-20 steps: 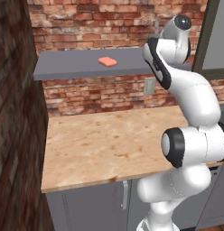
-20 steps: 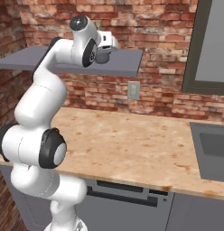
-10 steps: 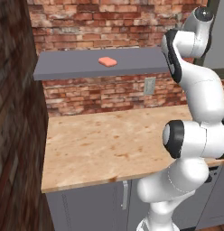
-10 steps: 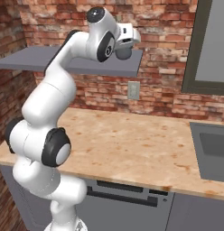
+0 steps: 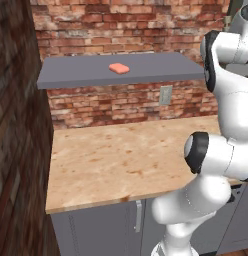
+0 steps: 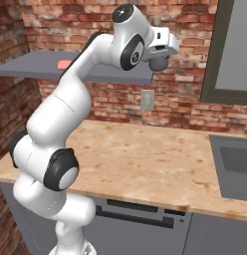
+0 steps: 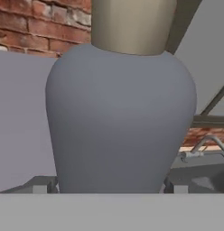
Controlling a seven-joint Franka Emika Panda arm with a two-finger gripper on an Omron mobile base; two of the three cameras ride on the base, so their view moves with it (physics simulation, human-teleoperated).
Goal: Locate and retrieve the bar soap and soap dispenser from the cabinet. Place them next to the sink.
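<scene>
Gripping the soap dispenser [image 7: 120,113], whose dark grey body sits between the gripper's [image 6: 158,62] fingers, though the tips are hidden.
Back toward the arm's left, the bar soap [image 5: 118,68] lies on the cabinet [image 5: 86,75] shelf; the sink [image 6: 235,159] lies lower right.

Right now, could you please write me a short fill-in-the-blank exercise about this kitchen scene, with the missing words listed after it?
1. The bar soap lies on the grey shelf of the ____.
2. The wall behind the wooden counter is made of ____.
3. In the hand view, the soap dispenser has a body coloured dark ____.
4. In the right base view, the sink is set into the counter at its ____ end.

Missing words: cabinet; brick; grey; right
</scene>
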